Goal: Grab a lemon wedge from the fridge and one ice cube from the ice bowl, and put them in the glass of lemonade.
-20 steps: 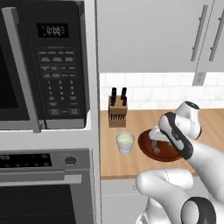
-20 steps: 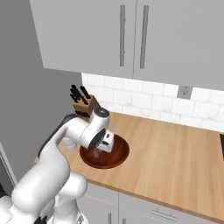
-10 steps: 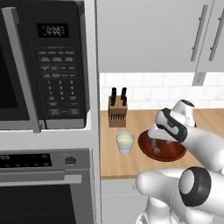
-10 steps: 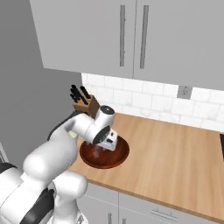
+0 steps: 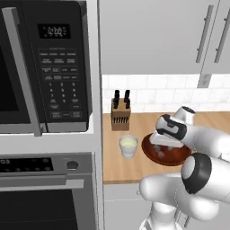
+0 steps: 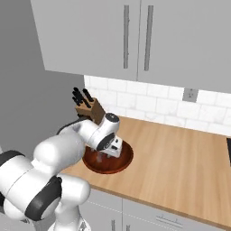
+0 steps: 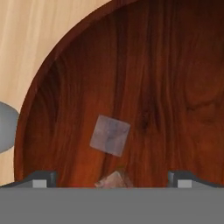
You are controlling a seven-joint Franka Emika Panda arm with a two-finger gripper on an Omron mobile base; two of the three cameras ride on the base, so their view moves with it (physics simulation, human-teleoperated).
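The ice bowl [image 5: 171, 161], a wide reddish-brown wooden bowl [image 6: 122, 164], sits on the wooden counter. My gripper [image 5: 158, 148] hangs low over it [image 6: 109, 156], pointing down, jaws wide open and empty. In the hand view the bowl's floor [image 7: 166, 87] lies close below. One pale ice cube [image 7: 110, 135] rests just ahead of the gap between my fingertips [image 7: 41, 179], and another cube [image 7: 113, 179] lies right between them at the bottom edge. The glass of lemonade [image 5: 128, 146] stands just left of the bowl. The fridge and the lemon wedge are out of view.
A wooden knife block [image 5: 120, 115] with black handles stands at the wall behind the glass [image 6: 88, 107]. A black microwave [image 5: 45, 67] and an oven [image 5: 45, 193] fill the tall unit on the left. Wall cabinets hang above, and the counter [image 6: 180, 167] stretches right.
My hand has shifted slightly over the ice bowl while the elbow swung higher in the base views. The jaws stayed open.
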